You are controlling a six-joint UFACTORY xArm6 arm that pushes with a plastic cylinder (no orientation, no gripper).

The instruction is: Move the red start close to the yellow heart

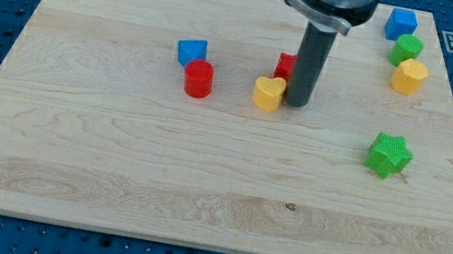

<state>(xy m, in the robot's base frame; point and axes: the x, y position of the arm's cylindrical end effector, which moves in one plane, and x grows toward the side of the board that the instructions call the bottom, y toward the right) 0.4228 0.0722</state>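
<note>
Blue pegboard frames a pale wooden board (pixel 106 171), and most of the action sits a little above its centre. From where I stand, the red star (pixel 285 65) is already close to the yellow heart (pixel 268 92): it lies just behind the heart, toward the board's top edge, mostly hidden by the dark rod, so I cannot tell whether the two touch. I would judge the job nearly or wholly done, with perhaps a small nudge left. The arm carries no hand to open or close; its tip (pixel 296 103) rests on the wood just beside the heart's right side, holding nothing. Left of centre sit a blue block (pixel 191 50) and a red cylinder (pixel 199 78); near the top right corner are a blue cube (pixel 401 24), a green block (pixel 406 49) and a yellow block (pixel 409 76), with a green star (pixel 389 155) by the right edge.
</note>
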